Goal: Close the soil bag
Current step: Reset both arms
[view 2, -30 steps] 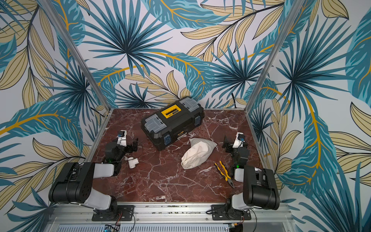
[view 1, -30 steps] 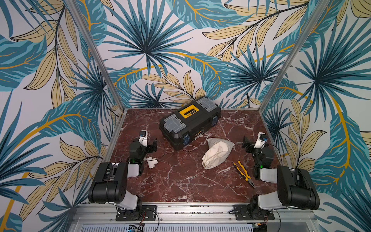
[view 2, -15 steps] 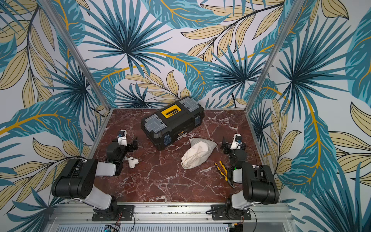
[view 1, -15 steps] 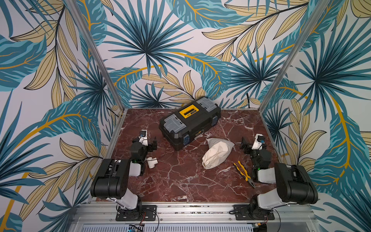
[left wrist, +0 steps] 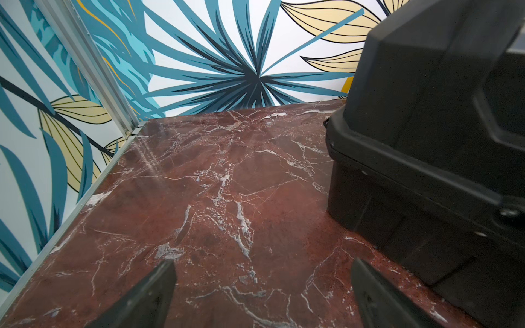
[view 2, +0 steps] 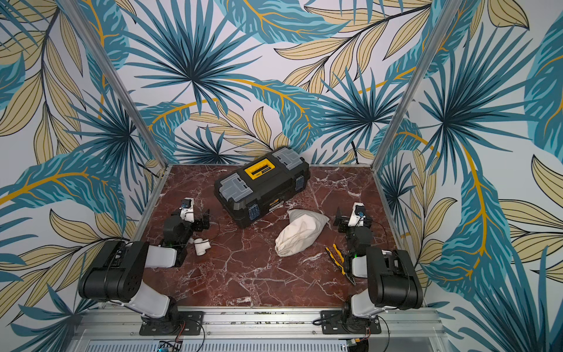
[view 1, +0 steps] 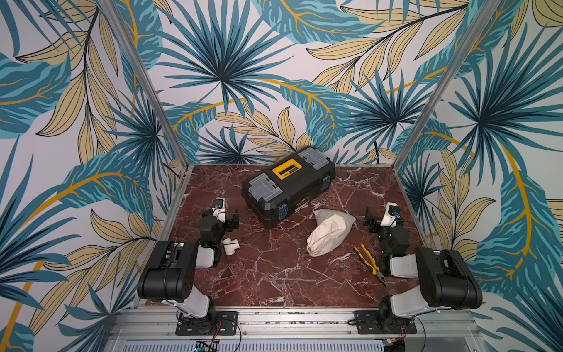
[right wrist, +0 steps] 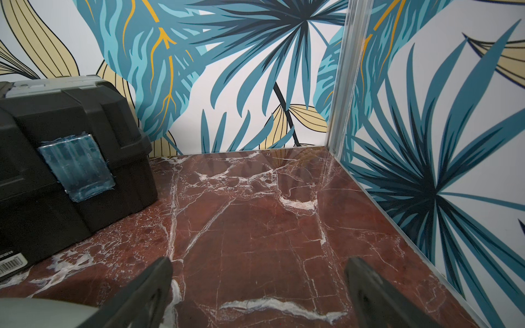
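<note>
The soft cream cloth drawstring soil bag (view 1: 330, 233) is found lying on its side on the red-brown marble-patterned table (view 1: 274, 274). It is located in front of the black plastic toolbox with grey latches and a yellow handle (view 1: 288, 186) and near the yellow-handled pliers (view 1: 370, 263). In both top views the gathered mouth appears at the end nearer the robot bases, with the thin white cord (view 2: 298, 234) trailing over the cloth.

The left gripper (view 1: 229, 217) is positioned near the white plastic pipe fitting (view 1: 230, 245), well apart from the bag. The right gripper (view 1: 380, 220) is set near the bag's far end. Both sets of jaws are spread wide and nothing is held.

The bag is judged limp and yielding, with loose contents that shift when it is lifted. The cloth is expected to offer good friction. The hem beside the mouth should be pinched by one gripper. The cord, thin and easily missed, should be pinched by the other and drawn away from the mouth. Spillage is likely if the mouth is tipped downward.
</note>
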Controlling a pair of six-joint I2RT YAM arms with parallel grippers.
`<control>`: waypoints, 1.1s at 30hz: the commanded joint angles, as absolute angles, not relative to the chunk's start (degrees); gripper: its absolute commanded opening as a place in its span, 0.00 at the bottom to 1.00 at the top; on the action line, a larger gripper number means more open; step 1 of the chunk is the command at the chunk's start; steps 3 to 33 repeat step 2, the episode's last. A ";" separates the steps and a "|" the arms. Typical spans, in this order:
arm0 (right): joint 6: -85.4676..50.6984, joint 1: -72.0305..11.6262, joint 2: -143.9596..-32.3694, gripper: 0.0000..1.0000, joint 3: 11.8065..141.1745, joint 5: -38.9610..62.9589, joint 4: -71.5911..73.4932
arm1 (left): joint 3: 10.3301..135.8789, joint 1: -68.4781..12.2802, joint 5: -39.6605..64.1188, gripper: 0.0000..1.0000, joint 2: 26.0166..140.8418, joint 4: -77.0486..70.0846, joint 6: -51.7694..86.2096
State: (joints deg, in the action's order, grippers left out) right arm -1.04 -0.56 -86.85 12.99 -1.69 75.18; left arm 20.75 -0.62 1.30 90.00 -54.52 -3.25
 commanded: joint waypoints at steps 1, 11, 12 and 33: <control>-0.35 -0.89 -87.23 0.99 12.39 -2.43 77.16 | 21.74 -0.87 1.56 1.00 89.47 -54.41 -3.87; -0.39 -0.88 -87.27 0.99 12.39 -2.42 77.17 | 21.65 -0.80 1.40 1.00 89.47 -54.55 -3.85; -0.39 -0.88 -87.27 0.99 12.39 -2.42 77.17 | 21.65 -0.80 1.40 1.00 89.47 -54.55 -3.85; -0.39 -0.88 -87.27 0.99 12.39 -2.42 77.17 | 21.65 -0.80 1.40 1.00 89.47 -54.55 -3.85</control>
